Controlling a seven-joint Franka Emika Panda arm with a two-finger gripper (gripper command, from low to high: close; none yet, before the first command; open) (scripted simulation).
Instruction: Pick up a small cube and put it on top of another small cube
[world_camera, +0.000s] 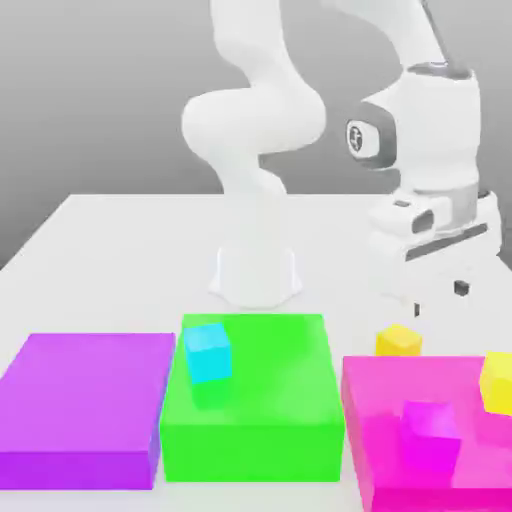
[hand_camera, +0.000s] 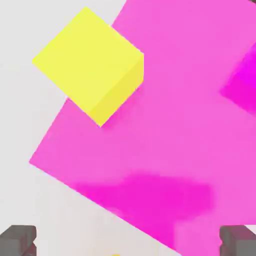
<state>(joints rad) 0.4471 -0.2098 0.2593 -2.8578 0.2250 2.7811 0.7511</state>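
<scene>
- The gripper (world_camera: 439, 299) is wide open, its 2 fingers (hand_camera: 238, 241) standing well apart with nothing held between them.
- It hangs above the table (world_camera: 110, 270) on the exterior view's right, over the area behind the pink block (world_camera: 400, 385).
- 2 small yellow cubes are in sight.
- The rear yellow cube (world_camera: 398, 340) sits just behind the pink block, below the gripper; its lower part is hidden by that block.
- The hand view catches only a sliver of yellow between the fingers, at the border.
- The other yellow cube (world_camera: 498, 383) is on the pink block, towards the exterior view's right; in the hand view it juts over the block's edge.
- Neither yellow cube is on top of another small cube.
- The magenta cube (world_camera: 430, 437) rests on the pink block too, apart from the yellow cube there.
- The cyan cube (world_camera: 208, 352) rests on the green block (world_camera: 270, 390), near its rear left corner as the exterior view shows it.
- The purple block (world_camera: 90, 390) lies beside the green block, on the exterior view's left.
</scene>
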